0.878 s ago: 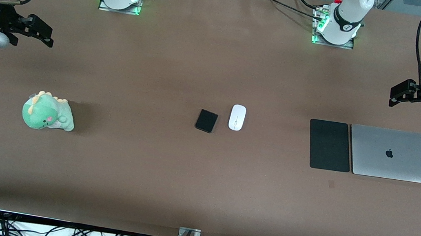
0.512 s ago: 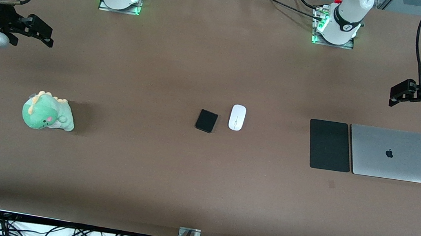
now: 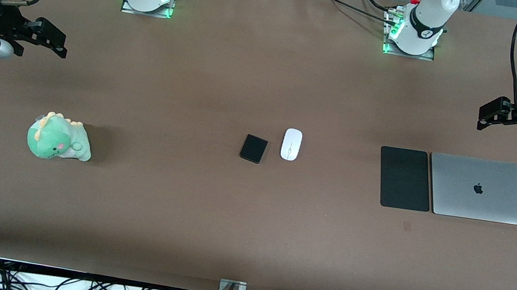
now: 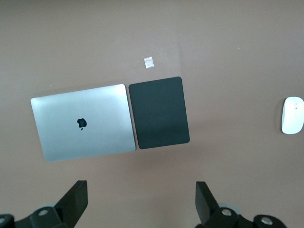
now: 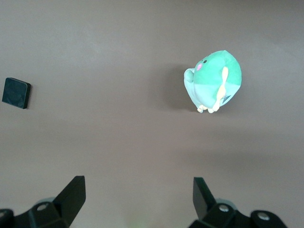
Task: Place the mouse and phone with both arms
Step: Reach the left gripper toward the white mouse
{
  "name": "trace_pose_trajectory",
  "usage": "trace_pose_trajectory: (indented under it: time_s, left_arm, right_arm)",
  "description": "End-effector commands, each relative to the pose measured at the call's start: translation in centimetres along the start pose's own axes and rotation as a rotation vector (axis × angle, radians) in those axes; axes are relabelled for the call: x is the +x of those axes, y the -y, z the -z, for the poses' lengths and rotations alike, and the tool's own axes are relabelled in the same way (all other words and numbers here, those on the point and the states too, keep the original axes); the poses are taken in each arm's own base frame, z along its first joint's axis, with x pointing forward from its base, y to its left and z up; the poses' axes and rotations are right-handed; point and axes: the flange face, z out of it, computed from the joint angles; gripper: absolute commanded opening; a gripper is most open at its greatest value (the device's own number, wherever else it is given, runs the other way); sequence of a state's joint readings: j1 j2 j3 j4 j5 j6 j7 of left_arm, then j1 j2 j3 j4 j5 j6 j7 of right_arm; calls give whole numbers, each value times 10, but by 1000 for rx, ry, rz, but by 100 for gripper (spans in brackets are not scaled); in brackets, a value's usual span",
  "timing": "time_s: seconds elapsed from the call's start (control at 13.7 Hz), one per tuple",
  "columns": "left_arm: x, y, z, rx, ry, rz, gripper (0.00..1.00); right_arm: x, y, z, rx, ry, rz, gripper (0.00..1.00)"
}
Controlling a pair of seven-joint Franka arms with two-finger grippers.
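The mouse (image 3: pixel 291 144) and the phone (image 3: pixel 254 149) lie side by side near the middle of the table (image 3: pixel 207 219), just beside each other but not touching. The mouse is toward the left arm's end and slightly farther from the front camera than the phone. The phone is a little turned, the mouse lies straight.

The left gripper (image 3: pixel 488 112) hangs in the air over the bare table at the left arm's end, well apart from the mouse. Its two fingers (image 4: pixel 74 202) are spread wide and hold nothing. In the left wrist view the mouse (image 4: pixel 292 115) shows at the edge of the picture.

The right gripper (image 3: pixel 53 41) hangs over the bare table at the right arm's end, also well apart from the phone. Its fingers (image 5: pixel 71 193) are spread wide too, with nothing between them. In the right wrist view the phone (image 5: pixel 16 92) shows at the edge of the picture.

Between the left gripper and the mouse lie a black mat (image 3: pixel 404 178) and a closed silver laptop (image 3: pixel 478 188), flat on the table and edge to edge; the mat is the one closer to the mouse. A small pale mark (image 4: pixel 149 62) is on the table near the mat. Toward the right arm's end stands a green dinosaur plush toy (image 3: pixel 58 138), nearer to the front camera than the right gripper and well apart from the phone. Nothing lies on or against the mouse or the phone.
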State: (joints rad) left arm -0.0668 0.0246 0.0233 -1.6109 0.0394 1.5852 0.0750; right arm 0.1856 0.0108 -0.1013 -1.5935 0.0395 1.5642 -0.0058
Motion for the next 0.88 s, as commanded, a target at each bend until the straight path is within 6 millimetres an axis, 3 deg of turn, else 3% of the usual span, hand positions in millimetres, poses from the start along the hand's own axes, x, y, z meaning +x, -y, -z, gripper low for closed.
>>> trace_pose_trajectory:
  time_s: [0.0,0.15,0.59,0.73,0.8]
  left_arm:
    - [5,-8,-6,-17,40,-23,100]
    - [6,-20,-15,-12,78,-45,100]
    - [9,-25,-38,-22,165,-52,100]
    - [23,-36,-66,-26,205,-72,100]
    - [31,-52,-83,-24,234,-98,100]
  right_arm:
    - [2,2,6,-13,-5,5,100]
    - [2,2,6,-13,-6,5,100]
    - [2,2,6,-13,-8,5,100]
    - [2,2,7,-13,-9,4,100]
    - [2,2,6,-13,-8,4,100]
